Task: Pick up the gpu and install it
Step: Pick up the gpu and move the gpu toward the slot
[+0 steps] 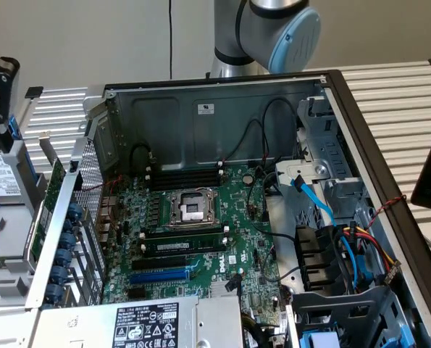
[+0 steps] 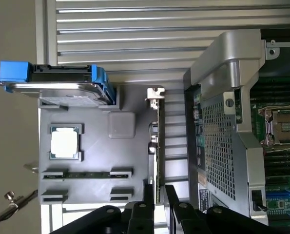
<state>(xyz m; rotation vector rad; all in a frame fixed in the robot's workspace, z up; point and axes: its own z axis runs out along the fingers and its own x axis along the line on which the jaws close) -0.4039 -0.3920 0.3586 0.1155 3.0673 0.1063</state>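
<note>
Green circuit card, the gpu (image 2: 160, 141): you have it standing on edge along one side of the grey parts tray (image 2: 101, 161), with its silver end bracket (image 2: 155, 95) at the end away from the tool. It sits outside the computer case (image 2: 222, 73), just beside the case's perforated rear wall.

Tool (image 2: 158, 189): parted, holding nothing, one black finger (image 2: 148, 192) on each side of the card's edge. You cannot tell whether the pads touch the card.

Same tray: processor chip (image 2: 65, 143) in a square recess, memory stick (image 2: 86, 174) between clips, hard drive (image 2: 67, 87) in a blue carrier.

Case interior, exterior view: green motherboard (image 1: 222, 210), processor socket (image 1: 192, 206), blue expansion slot (image 1: 158, 275), robot arm (image 1: 273, 29) above the case's far wall
</note>
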